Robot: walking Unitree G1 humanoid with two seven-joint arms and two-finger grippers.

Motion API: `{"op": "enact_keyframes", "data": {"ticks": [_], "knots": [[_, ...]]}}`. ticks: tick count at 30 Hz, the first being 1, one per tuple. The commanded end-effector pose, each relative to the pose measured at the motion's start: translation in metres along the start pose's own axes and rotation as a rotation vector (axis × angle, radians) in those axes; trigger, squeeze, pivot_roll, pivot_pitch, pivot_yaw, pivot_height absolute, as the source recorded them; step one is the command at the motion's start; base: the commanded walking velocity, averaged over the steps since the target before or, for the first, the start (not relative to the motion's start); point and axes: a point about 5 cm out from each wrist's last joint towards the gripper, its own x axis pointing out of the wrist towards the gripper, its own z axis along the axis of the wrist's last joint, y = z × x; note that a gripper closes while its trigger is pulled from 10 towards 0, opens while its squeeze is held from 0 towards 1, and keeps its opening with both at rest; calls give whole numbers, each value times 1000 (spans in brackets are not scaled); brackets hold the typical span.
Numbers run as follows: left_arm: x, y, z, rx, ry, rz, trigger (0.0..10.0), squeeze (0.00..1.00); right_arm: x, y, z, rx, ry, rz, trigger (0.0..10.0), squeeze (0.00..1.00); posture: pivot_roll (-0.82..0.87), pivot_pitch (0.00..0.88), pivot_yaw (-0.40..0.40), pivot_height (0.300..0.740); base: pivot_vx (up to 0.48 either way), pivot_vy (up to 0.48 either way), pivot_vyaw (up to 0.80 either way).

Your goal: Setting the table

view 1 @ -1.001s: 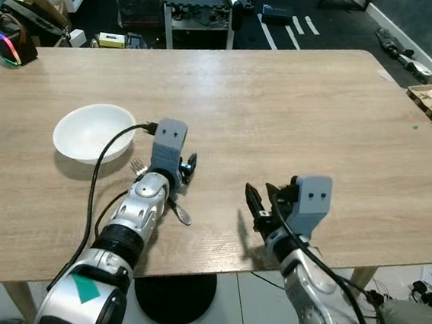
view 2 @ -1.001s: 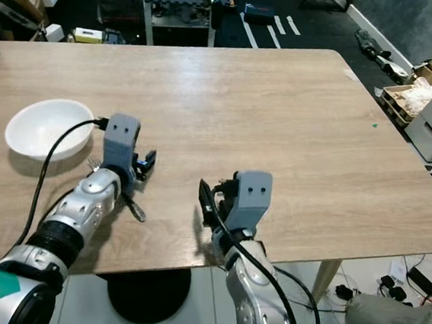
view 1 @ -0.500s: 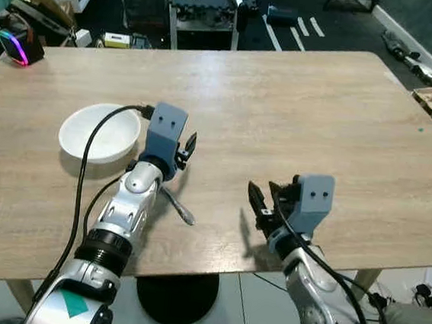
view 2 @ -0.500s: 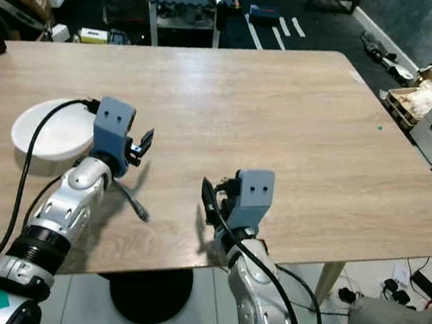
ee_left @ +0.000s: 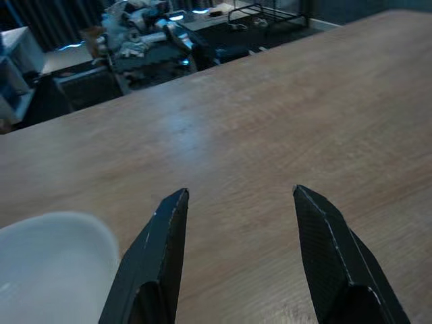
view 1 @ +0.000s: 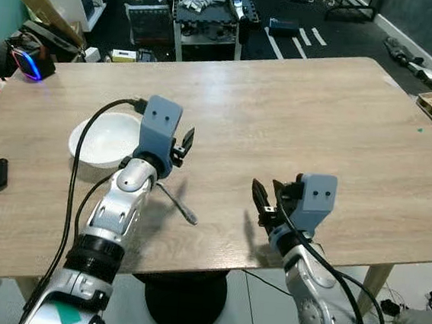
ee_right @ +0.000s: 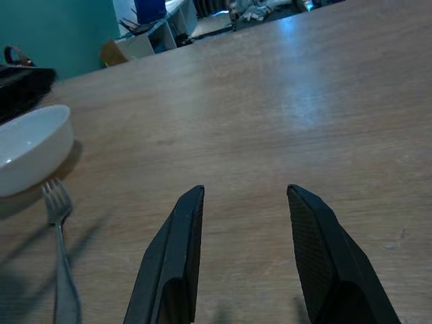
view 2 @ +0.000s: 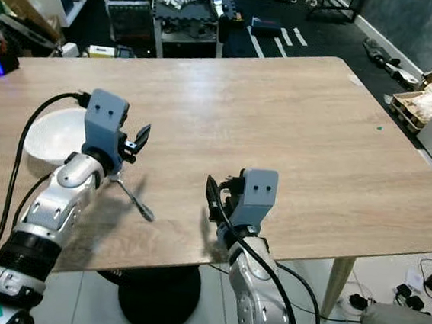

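You have the white bowl point(view 1: 105, 137) and the fork point(ee_right: 59, 260) already on the table, just beside your raised, empty, spread left gripper point(view 1: 186, 139), the right gripper point(view 1: 265, 203) also released, so probably more pieces are left to bring.

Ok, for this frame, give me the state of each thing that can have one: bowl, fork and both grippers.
white bowl: upright on the table, looks empty.
fork: lying flat on the table beside the bowl, tines towards it, not held.
left gripper: fingers open, holding nothing, raised above the table by the bowl.
right gripper: fingers open, holding nothing, near the table's front edge.
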Motion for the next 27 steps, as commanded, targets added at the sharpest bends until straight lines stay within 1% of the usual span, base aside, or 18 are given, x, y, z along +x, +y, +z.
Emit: {"op": "enact_keyframes", "data": {"ticks": [1,5,6,8,9,10,11,12,13,14,15,18,21,22,23,24,25,27], "knots": [[-6,5,-3,-32,26,35,10000,0,1,2,-5,-4,13,8,10000,0,1,12,147,740,0,0,0],[-26,20,-16,-95,93,175,10000,0,3,3,-7,-5,16,27,10000,0,17,11,128,740,0,0,0],[-26,20,-16,-95,93,175,10000,0,3,3,-7,-5,16,27,10000,0,17,11,128,740,0,0,0],[-31,24,-21,-112,111,207,10000,0,3,3,-7,-5,18,31,10000,0,18,11,126,740,0,0,0],[-37,30,-28,-140,143,250,10000,0,4,3,-8,-7,21,37,10000,0,22,11,121,740,0,0,0],[-44,36,-36,-188,182,292,10000,0,4,4,-9,-8,24,42,10000,0,25,14,114,740,0,0,0],[-44,36,-36,-188,182,292,10000,0,4,4,-9,-8,24,42,10000,0,25,14,114,740,0,0,0],[-49,41,-44,-223,216,323,10000,0,4,4,-9,-10,27,46,10000,0,26,15,112,740,0,0,0],[-49,41,-44,-223,216,323,10000,0,4,4,-9,-10,27,46,10000,0,26,15,112,740,0,0,0],[-56,48,-56,-297,278,340,10000,0,5,3,-10,-12,29,51,10000,0,27,19,105,740,0,0,0],[-56,48,-56,-297,278,340,10000,0,5,3,-10,-12,29,51,10000,0,27,19,105,740,0,0,0],[-56,49,-69,-357,361,302,10000,0,5,3,-9,-15,29,53,10000,0,22,22,103,740,0,0,0],[-52,47,-79,-336,438,243,10000,0,4,2,-9,-17,29,51,10000,0,18,25,99,740,0,0,0],[-50,45,-84,-310,478,220,10000,0,3,2,-9,-19,29,49,10000,0,11,26,100,740,0,0,0],[-50,45,-84,-310,478,220,10000,0,3,2,-9,-19,29,49,10000,0,11,26,100,740,0,0,0],[-48,43,-93,-263,546,185,10000,0,3,1,-9,-21,29,46,10000,0,6,26,101,740,0,0,0],[-47,42,-96,-243,568,173,10000,0,2,0,-9,-22,29,44,10000,0,6,26,101,740,0,0,0],[-46,42,-98,-239,584,170,10000,0,2,0,-9,-23,28,41,10000,0,-2,27,103,740,0,0,0]]}}
